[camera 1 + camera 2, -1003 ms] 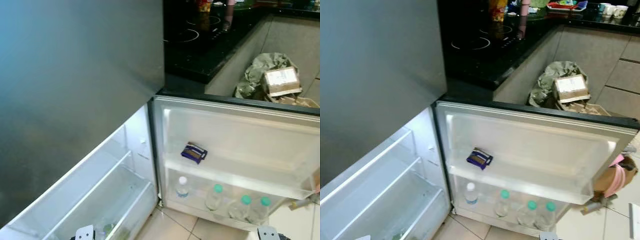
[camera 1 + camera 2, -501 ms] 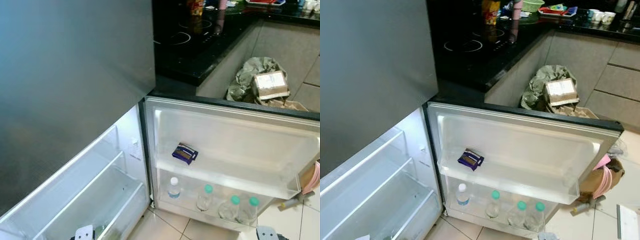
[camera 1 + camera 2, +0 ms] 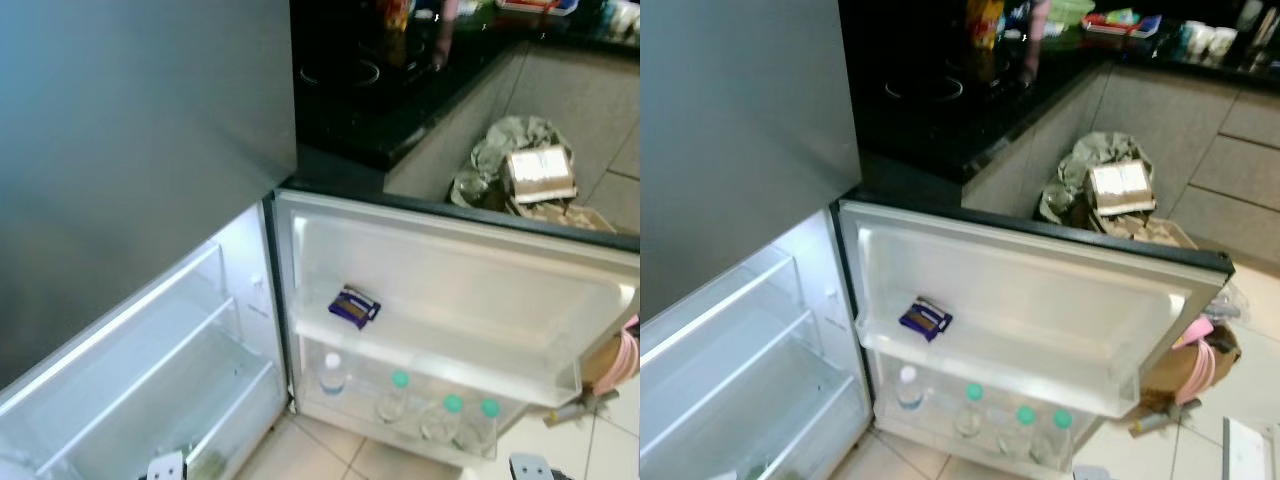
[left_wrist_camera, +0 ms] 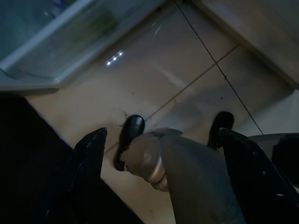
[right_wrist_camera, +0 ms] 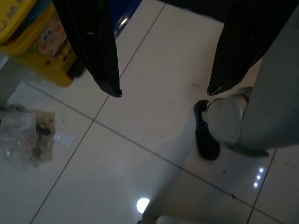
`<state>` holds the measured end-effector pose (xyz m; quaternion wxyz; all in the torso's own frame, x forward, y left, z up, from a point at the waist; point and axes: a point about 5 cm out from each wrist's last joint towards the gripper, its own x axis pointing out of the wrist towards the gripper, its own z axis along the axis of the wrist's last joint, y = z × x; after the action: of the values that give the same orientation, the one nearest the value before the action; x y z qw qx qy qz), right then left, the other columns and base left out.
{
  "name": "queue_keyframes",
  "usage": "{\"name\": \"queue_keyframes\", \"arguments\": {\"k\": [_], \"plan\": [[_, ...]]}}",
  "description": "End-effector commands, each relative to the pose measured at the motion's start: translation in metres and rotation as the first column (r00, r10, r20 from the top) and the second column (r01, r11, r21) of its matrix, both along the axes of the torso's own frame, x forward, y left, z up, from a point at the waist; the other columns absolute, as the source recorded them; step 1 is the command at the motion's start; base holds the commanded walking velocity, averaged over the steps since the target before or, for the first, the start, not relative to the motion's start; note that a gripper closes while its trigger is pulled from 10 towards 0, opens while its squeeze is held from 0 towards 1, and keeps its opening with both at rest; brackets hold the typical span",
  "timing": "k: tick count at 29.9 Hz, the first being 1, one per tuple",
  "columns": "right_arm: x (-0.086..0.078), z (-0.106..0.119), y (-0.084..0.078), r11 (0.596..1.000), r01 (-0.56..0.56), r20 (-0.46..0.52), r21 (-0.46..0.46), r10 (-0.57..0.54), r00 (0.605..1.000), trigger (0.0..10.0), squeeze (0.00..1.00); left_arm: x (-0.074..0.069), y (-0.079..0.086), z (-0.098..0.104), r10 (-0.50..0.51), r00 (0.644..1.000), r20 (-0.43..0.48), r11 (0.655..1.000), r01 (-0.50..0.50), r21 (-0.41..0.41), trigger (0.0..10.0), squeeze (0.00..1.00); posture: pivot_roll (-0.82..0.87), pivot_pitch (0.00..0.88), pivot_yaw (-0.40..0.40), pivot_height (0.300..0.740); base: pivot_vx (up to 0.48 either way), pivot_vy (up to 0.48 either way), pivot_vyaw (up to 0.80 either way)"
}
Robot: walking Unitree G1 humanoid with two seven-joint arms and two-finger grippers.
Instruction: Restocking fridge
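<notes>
— Where do the head cameras look?
— Down from above at the open fridge door [image 3: 450, 300]; both share it.
— The wrist cameras?
— Straight down, near the tiled floor [image 5: 117, 158].

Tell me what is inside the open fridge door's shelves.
The upper door shelf holds one dark blue packet. The lower shelf holds four water bottles; its front rail covers their bases.

You have open room on the fridge's bare inner shelves [image 3: 170, 350]; door shelf [image 3: 1040, 365] free beside the dark packet [image 3: 925, 318], lower door rack crowded by four bottles [image 3: 970, 408].
</notes>
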<state>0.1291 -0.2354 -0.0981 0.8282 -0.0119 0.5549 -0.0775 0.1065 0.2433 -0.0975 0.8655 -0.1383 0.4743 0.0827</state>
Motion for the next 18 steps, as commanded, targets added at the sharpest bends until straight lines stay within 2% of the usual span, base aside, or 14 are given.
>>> {"name": "queue_keyframes", "arguments": {"k": [1,14,18], "plan": [[-0.0043,-0.0008,-0.0026,1.0,0.012,-0.011,-0.001,-0.012,1.0,10.0,0.0,0.0036,0.0016,0.0013,-0.002,1.0,0.006,1.0,0.002,0.004,10.0,0.0,-0.04,0.0,-0.006,0.74,0.0,-0.48,0.0],[-0.0059,-0.0017,-0.0006,1.0,0.012,-0.016,0.009,-0.011,1.0,10.0,0.0,0.0018,0.0007,0.0006,0.001,1.0,0.002,1.0,-0.001,-0.001,10.0,0.0,-0.04,0.0,-0.005,0.74,0.0,-0.48,0.0],[-0.0067,-0.0018,-0.0015,1.0,0.012,-0.018,0.007,-0.012,1.0,10.0,0.0,0.0018,0.0015,0.0007,0.01,1.0,0.002,1.0,-0.01,0.007,10.0,0.0,-0.04,0.0,-0.006,0.74,0.0,0.0,0.0]]}}
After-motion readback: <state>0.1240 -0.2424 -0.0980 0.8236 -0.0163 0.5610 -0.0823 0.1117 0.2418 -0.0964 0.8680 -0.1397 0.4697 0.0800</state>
